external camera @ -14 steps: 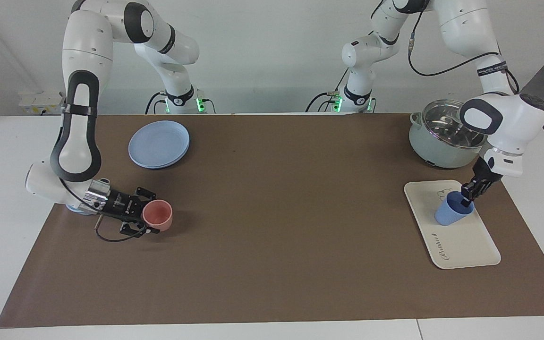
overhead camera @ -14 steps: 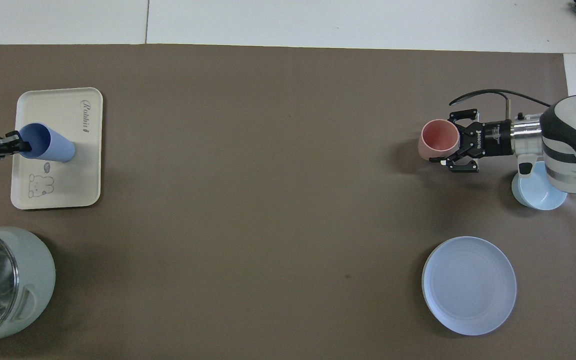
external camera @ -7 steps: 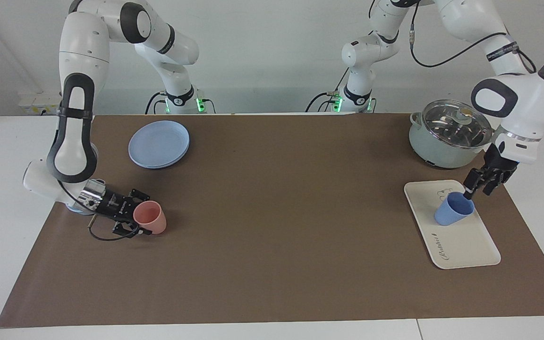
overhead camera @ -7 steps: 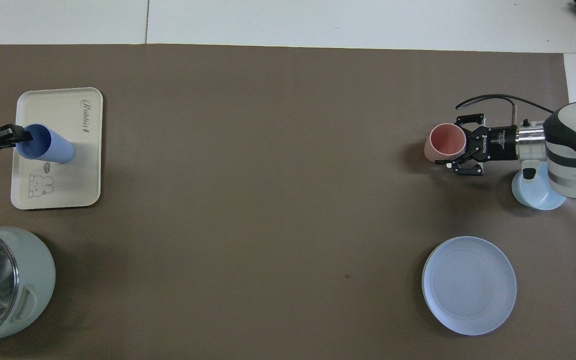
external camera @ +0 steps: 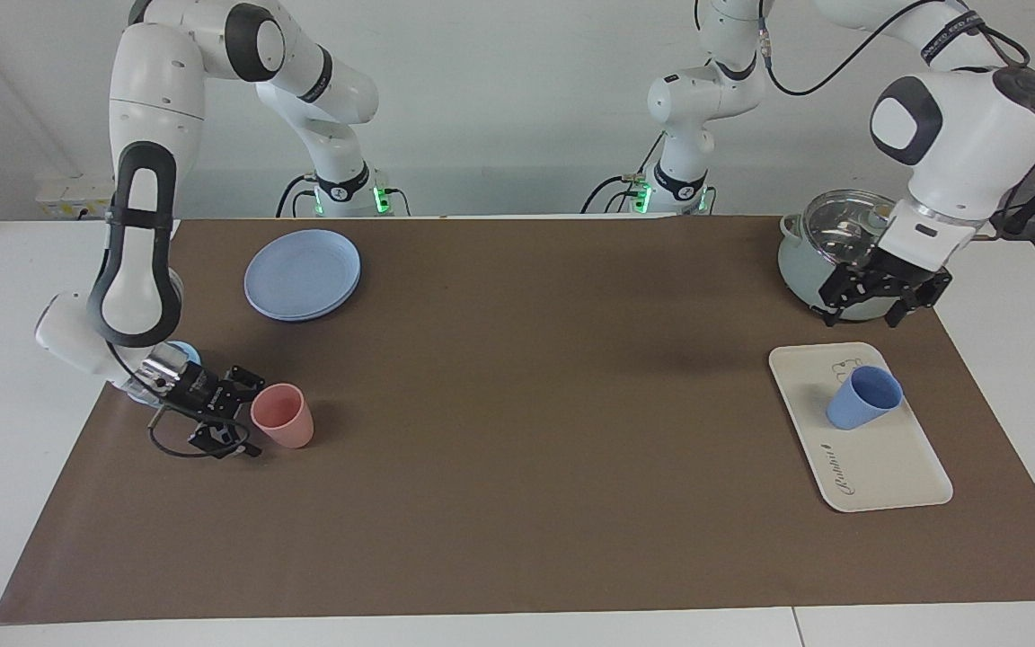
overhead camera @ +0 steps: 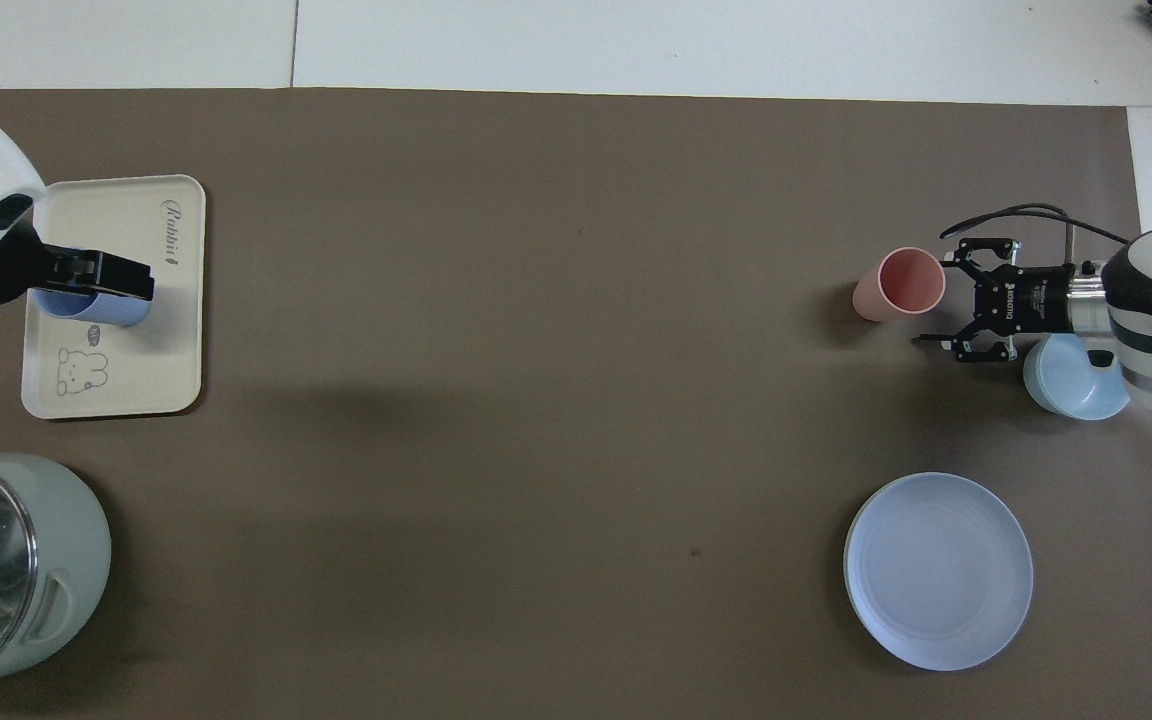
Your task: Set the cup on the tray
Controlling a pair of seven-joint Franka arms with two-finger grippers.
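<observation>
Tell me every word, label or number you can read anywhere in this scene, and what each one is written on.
"Rabbit": cursive lettering near one short edge of the cream tray, which also bears a small animal drawing.
White brand lettering on the right gripper: too small to read.
Printed band on the left arm's cable: too small to read.
Blue cup, pink cup, blue plate and pot: no text visible.

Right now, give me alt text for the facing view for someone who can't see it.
A blue cup stands on a cream tray, with the open left gripper raised above it near a lidded pot. The open right gripper sits beside a pink cup.
</observation>
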